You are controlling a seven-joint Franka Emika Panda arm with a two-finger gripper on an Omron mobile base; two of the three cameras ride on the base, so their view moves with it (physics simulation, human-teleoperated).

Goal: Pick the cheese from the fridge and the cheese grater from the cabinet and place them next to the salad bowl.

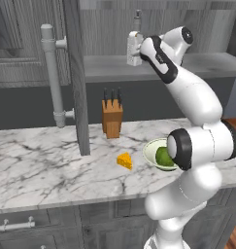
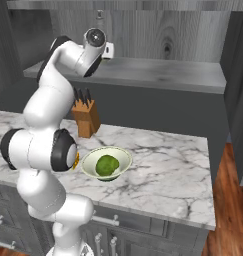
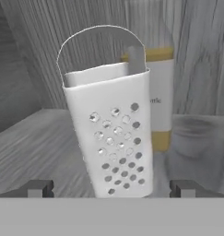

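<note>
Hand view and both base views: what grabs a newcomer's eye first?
The white cheese grater looms upright on the cabinet shelf, dead ahead between the open tool's fingertips, with a yellow-filled bottle right behind it. Below on the marble counter, the cheese wedge lies left of the salad bowl.
</note>
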